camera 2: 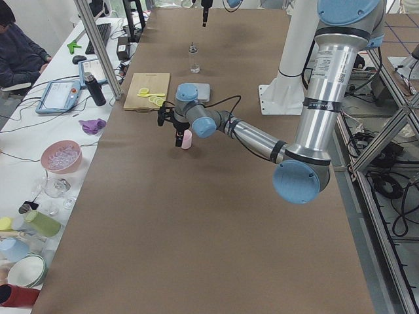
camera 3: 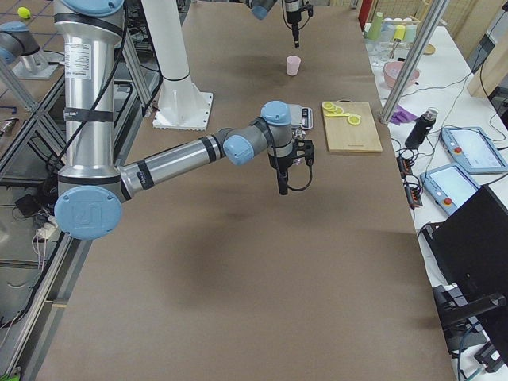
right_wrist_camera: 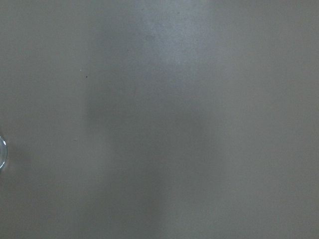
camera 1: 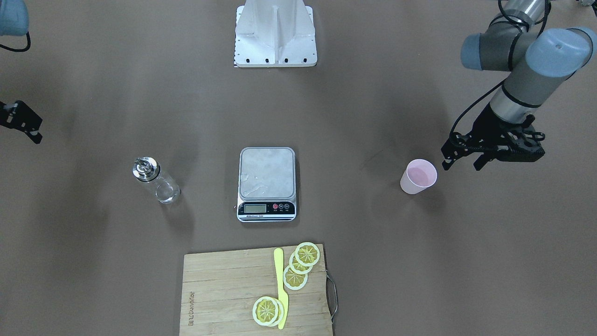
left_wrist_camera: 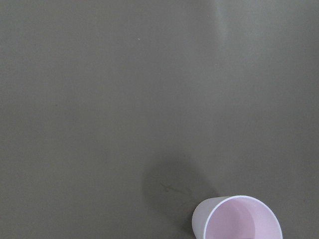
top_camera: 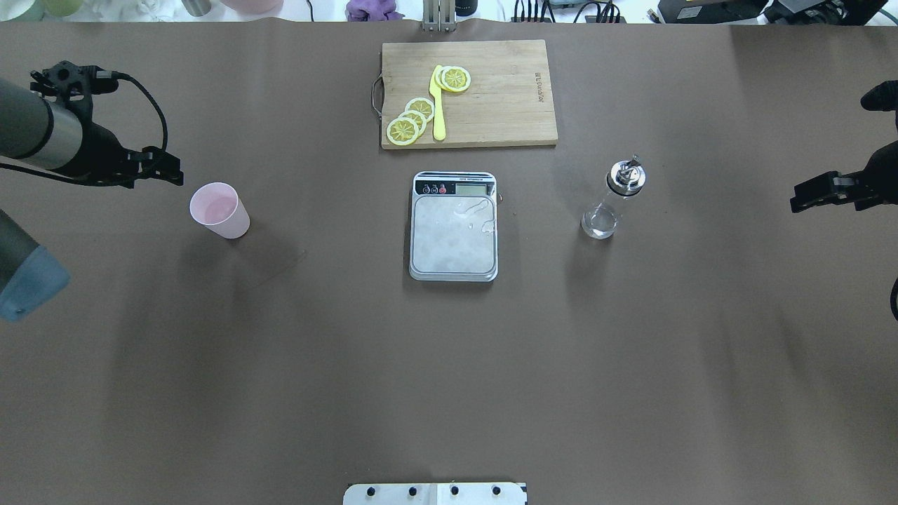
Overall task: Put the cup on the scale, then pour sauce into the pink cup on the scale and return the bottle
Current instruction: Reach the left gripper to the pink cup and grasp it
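The pale pink cup (camera 1: 418, 176) stands upright on the table, off to the robot's left, and is empty. It also shows in the overhead view (top_camera: 219, 209) and at the bottom of the left wrist view (left_wrist_camera: 239, 221). My left gripper (camera 1: 462, 163) hovers just beside and above it, open and empty. The scale (camera 1: 267, 173) sits mid-table with its platform bare. The glass bottle (camera 1: 156, 181) with the metal pourer stands on the scale's other side. My right gripper (camera 1: 36, 130) is open and empty, well away from the bottle near the table's end.
A wooden cutting board (camera 1: 224, 289) with lemon slices (camera 1: 298, 266) and a yellow knife (camera 1: 281, 289) lies beyond the scale, on the operators' side. The robot's white base (camera 1: 275, 32) stands behind the scale.
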### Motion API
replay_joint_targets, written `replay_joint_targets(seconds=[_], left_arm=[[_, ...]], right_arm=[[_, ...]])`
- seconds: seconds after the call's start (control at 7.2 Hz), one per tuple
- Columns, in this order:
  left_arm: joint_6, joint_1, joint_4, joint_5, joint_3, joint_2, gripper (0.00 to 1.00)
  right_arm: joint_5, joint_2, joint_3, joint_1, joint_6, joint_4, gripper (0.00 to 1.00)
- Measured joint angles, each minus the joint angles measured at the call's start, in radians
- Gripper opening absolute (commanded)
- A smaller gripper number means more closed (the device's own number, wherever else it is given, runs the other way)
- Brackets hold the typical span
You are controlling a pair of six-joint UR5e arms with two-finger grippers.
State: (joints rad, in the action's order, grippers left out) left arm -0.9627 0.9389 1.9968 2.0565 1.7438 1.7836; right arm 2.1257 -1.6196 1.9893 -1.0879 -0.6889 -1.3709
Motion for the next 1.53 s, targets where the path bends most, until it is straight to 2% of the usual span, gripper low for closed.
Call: replay_joint_targets(seconds=[0.14, 0.28, 0.56, 0.83, 1.25, 1.53], left_arm=[[-0.003, -0.029, 0.001, -0.030, -0.022, 0.019, 0.62], [-0.004, -0.052, 0.002, -0.051, -0.039, 0.034, 0.57], [-0.002, -0.080, 0.003, -0.063, -0.056, 0.042, 0.32], [0.003, -0.090, 0.004, -0.065, -0.059, 0.042, 0.00], [0.006, -0.092, 0.003, -0.064, -0.043, 0.048, 0.00], [-0.006, -0.092, -0.059, -0.059, -0.014, 0.122, 0.00]], right_arm=[[-0.001, -0.002, 0.004, 0.013, -0.002, 0.016, 1.00], [0.001, -0.007, 0.005, 0.021, -0.003, 0.040, 1.00], [0.003, -0.010, 0.005, 0.024, -0.003, 0.059, 1.00], [0.003, -0.011, 0.005, 0.025, -0.003, 0.062, 1.00], [0.001, -0.011, 0.005, 0.025, -0.004, 0.062, 1.00], [0.000, -0.010, 0.005, 0.025, -0.003, 0.062, 1.00]])
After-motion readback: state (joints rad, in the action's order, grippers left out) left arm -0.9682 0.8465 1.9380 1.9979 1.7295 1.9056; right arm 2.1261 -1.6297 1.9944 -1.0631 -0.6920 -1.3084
